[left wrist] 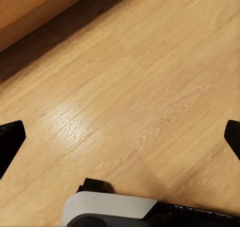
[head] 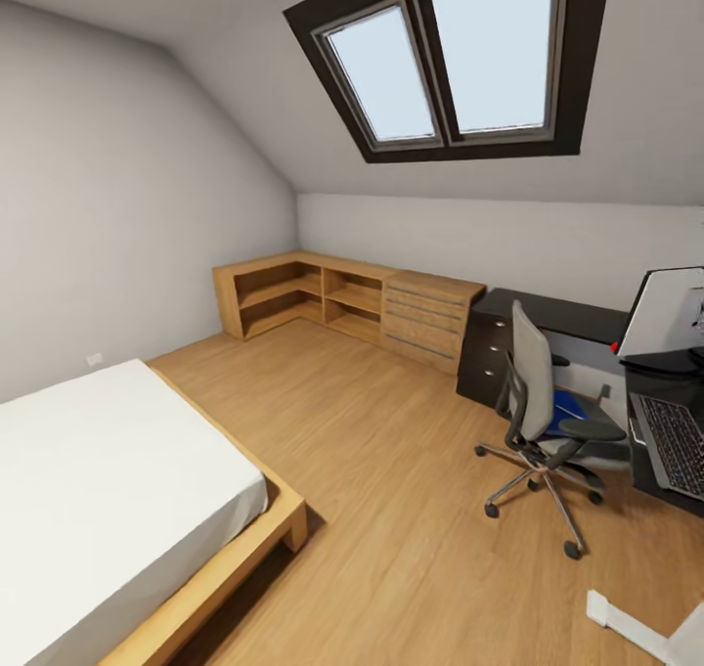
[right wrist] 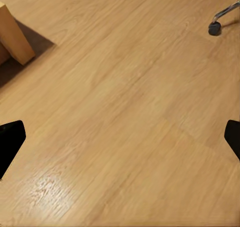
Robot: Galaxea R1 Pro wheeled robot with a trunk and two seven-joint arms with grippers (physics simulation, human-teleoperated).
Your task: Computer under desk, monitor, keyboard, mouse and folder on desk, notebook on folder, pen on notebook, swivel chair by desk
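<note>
Both grippers wide open, empty; folder half-hidden by swivel chair.

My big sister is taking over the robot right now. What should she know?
Left gripper: open, holding nothing, over bare wood floor.
Right gripper: open, holding nothing, over the floor near a chair caster.
Swivel chair stands close to the desk, with the blue folder on its seat.
Monitor and keyboard are already on the desk, side by side.
Left: move the folder onto the desk. Mouse, notebook, pen and computer have not been spotted yet, so look for them.
</note>
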